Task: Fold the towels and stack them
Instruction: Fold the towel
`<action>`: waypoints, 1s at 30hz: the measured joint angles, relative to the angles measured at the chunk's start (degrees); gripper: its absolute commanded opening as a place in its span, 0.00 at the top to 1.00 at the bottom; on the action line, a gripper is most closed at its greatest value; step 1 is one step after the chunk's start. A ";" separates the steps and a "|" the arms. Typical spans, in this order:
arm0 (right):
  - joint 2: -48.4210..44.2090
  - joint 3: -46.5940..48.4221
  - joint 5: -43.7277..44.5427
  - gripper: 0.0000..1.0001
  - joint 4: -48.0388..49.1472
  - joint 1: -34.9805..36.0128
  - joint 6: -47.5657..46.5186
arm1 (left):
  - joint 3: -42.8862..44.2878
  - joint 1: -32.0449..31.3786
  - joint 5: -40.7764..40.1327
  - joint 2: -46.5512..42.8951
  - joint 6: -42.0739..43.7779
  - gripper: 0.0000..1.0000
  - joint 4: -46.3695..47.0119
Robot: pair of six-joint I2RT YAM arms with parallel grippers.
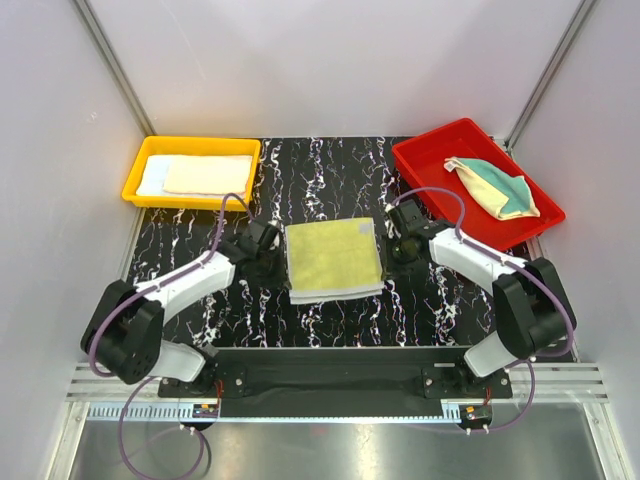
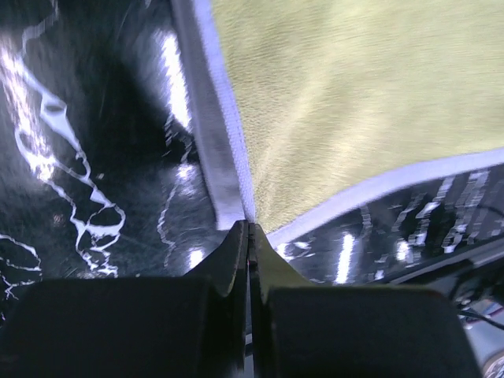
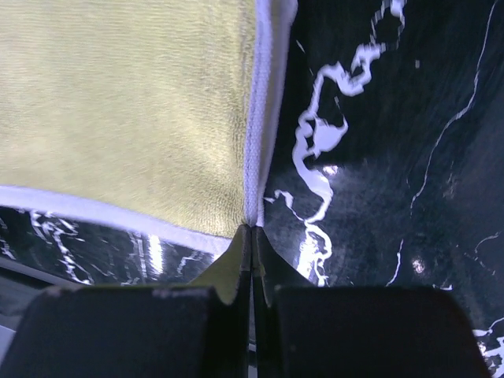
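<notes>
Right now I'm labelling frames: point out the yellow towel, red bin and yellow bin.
yellow towel (image 1: 333, 258), top view, its centre.
red bin (image 1: 427, 163), top view, bare floor.
yellow bin (image 1: 136, 170), top view, left rim.

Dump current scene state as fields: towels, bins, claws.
centre: yellow towel, folded flat on the table between the arms
left claw: shut, tips at a corner of that towel; pinch unclear
right claw: shut, tips at another corner; pinch unclear
yellow bin: far left, cream towel folded over light blue towel
red bin: far right, one crumpled towel, yellow and teal
</notes>
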 measured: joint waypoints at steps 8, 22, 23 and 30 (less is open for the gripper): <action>2.86 -5.05 -0.79 1.00 2.71 0.00 0.63 | -4.37 -0.63 0.61 4.11 -0.50 1.00 2.29; 3.30 -7.52 -2.23 0.86 6.10 -0.07 1.97 | -5.64 -1.03 0.57 4.24 -0.39 0.96 3.80; 3.17 -7.54 -2.32 0.77 6.08 -0.07 2.16 | -5.64 -1.09 0.59 4.24 -0.24 0.87 3.63; 0.79 -5.22 -3.52 0.65 0.94 -0.17 1.18 | -0.07 -1.18 0.33 2.38 3.56 0.60 -5.44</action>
